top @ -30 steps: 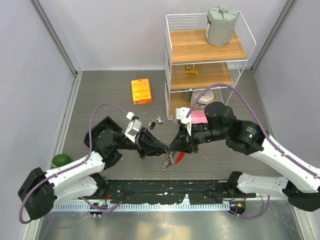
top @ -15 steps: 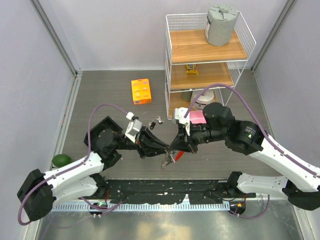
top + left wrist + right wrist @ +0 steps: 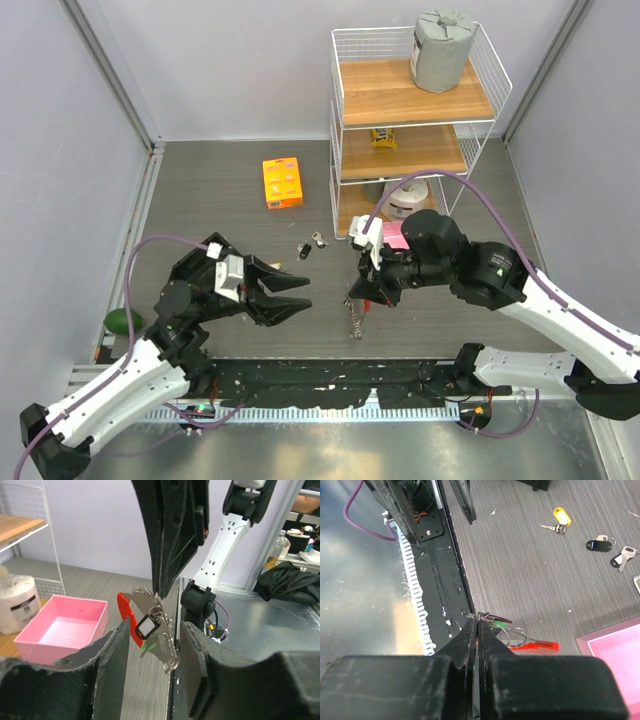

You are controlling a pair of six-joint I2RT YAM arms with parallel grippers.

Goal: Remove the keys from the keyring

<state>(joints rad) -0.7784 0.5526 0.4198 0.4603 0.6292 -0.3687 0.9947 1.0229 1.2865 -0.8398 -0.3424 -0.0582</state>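
Above the grey wood-grain tabletop (image 3: 200, 200), just beyond the arm bases, the thin silvery metal keyring (image 3: 126, 611) with its short chain and bright red curved strap fob hangs clear of the surface. It is pinched at the ring by the right gripper (image 3: 478, 621), whose fingers are pressed together on the wire. Near it, to one side, the left gripper (image 3: 300, 294) sits with its fingers spread and nothing between them. Several small silvery keys (image 3: 598, 545) lie loose on the table farther back, so some are already off; a dark-headed key (image 3: 148, 627) and a green tag (image 3: 144, 646) hang from the ring. The step in hand looks like the left arm's approach for the next key. To do it well, the left gripper should close on one key head only, avoiding the chain and fob. It should then work that key round the coil toward the split, while the right grip holds the ring firm and does not let it twist.
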